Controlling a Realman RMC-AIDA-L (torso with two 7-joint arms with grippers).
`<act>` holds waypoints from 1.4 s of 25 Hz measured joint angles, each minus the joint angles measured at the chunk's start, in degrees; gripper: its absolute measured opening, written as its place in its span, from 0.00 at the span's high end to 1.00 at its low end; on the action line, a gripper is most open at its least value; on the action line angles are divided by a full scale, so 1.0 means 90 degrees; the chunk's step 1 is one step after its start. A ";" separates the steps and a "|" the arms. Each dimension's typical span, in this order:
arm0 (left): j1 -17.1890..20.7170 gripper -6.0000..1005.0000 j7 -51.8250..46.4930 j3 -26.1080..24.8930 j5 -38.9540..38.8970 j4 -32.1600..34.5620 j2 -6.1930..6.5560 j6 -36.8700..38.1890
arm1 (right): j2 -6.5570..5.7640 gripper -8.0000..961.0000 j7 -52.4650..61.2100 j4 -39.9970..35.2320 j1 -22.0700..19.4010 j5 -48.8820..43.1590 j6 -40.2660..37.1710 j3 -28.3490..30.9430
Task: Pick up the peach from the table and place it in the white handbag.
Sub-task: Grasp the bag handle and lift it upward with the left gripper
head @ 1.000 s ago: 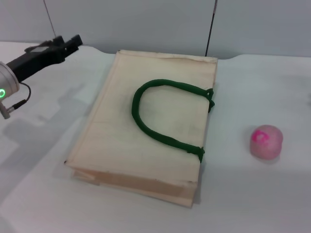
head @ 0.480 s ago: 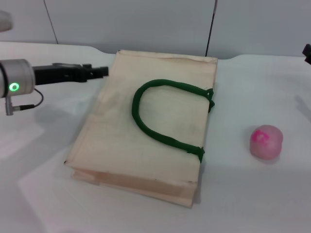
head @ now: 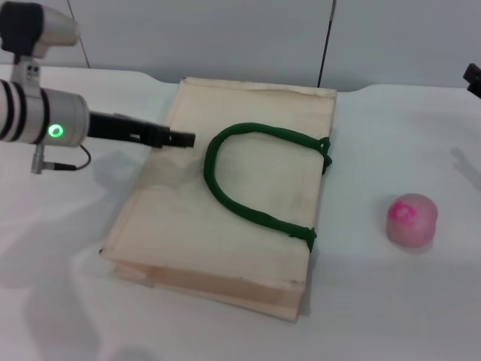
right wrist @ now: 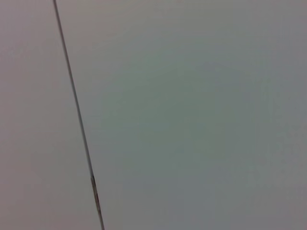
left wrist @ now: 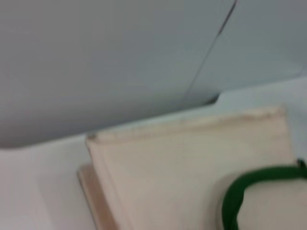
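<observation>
The peach (head: 411, 219), small, round and pink with a magenta blotch on top, sits on the white table to the right of the bag. The white handbag (head: 180, 218) lies flat in the middle, its dark green handle (head: 248, 203) looped on top. My left gripper (head: 176, 138) reaches in from the left, low over the bag's left part near the handle's curve. The left wrist view shows the bag's far corner (left wrist: 182, 163) and a piece of the handle (left wrist: 244, 191). My right gripper (head: 473, 77) only peeks in at the right edge, far behind the peach.
The white table (head: 391, 301) runs all around the bag. A grey wall (head: 225, 37) with a dark vertical seam (head: 326, 45) stands behind it. The right wrist view shows only that wall (right wrist: 192, 120).
My left arm has swung in from the far left and extended right, its gripper now over the bag near the handle. The bag and the peach have not moved.
</observation>
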 joint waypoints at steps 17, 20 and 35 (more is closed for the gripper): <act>-0.0525 0.35 -0.0502 0.0000 0.1180 0.0866 -0.0019 -0.1091 | 0.0009 0.08 0.0007 0.0000 -0.0041 0.0004 0.0026 0.0020; -0.0549 0.35 -0.0371 0.0000 0.0991 0.0863 -0.0019 -0.0890 | 0.0006 0.08 0.0007 0.0000 -0.0044 -0.0003 0.0004 0.0017; -0.0554 0.36 -0.0268 0.0000 0.0710 0.0872 -0.0010 -0.0623 | 0.0007 0.09 0.0007 0.0000 -0.0006 0.0021 0.0029 0.0028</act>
